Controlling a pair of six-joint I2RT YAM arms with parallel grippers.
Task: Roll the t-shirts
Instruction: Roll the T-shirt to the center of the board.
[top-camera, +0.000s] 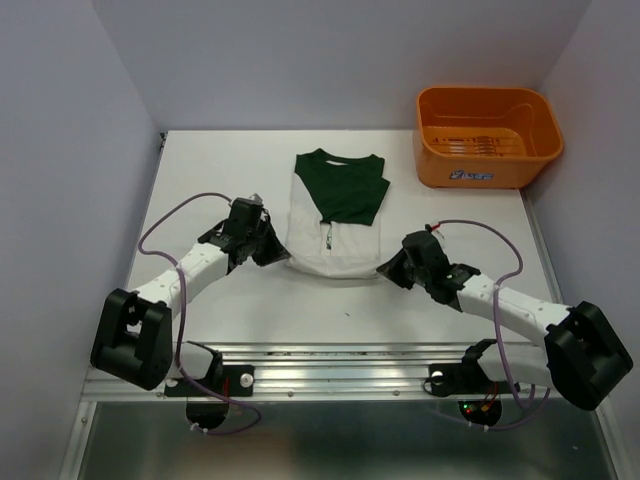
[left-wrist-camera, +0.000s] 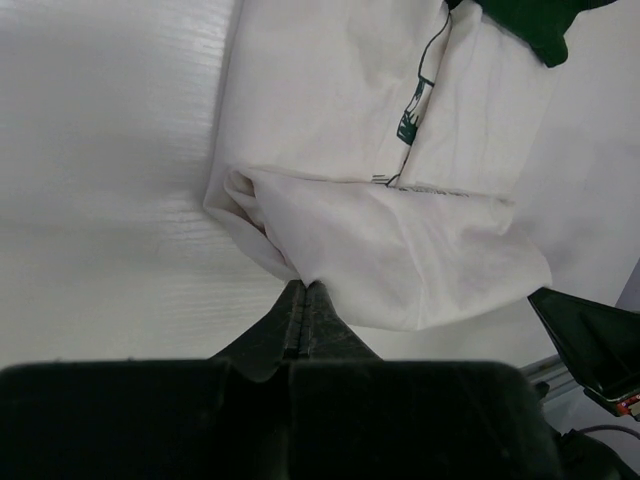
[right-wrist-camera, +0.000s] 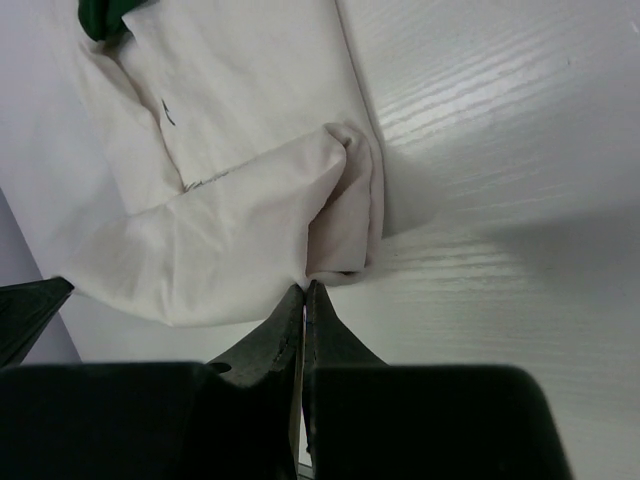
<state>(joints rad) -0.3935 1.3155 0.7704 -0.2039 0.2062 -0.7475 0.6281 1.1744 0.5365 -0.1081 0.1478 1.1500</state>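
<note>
A little above the white wood-grain tabletop (top-camera: 200, 190), the left gripper (left-wrist-camera: 303, 292) has its black jaws clenched together on the near left hem corner of the soft white cloth t-shirt with dark green sleeves, shoulders and neckline (top-camera: 335, 225); the cloth gathers to a point at the tips. The right gripper (right-wrist-camera: 304, 290) is clamped the same way on the near right corner. From above, each wrist covers its corner of the hem; thin purple cables (top-camera: 165, 225) loop beside both arms, and a ribbed aluminium rail (top-camera: 340, 365) runs along the near edge. A rectangular orange plastic basket (top-camera: 487, 168) sits at the far right of the table, well apart from the t-shirt. The t-shirt lies mid-table between the arms, folded into a narrow rectangle, collar at the far end; its near hem is turned up in a loose, puffy fold over the body. Small dark lettering on the chest (left-wrist-camera: 410, 115) is half tucked into a crease and unreadable; a white label on the basket's near wall (top-camera: 470, 175) is too small to read.
</note>
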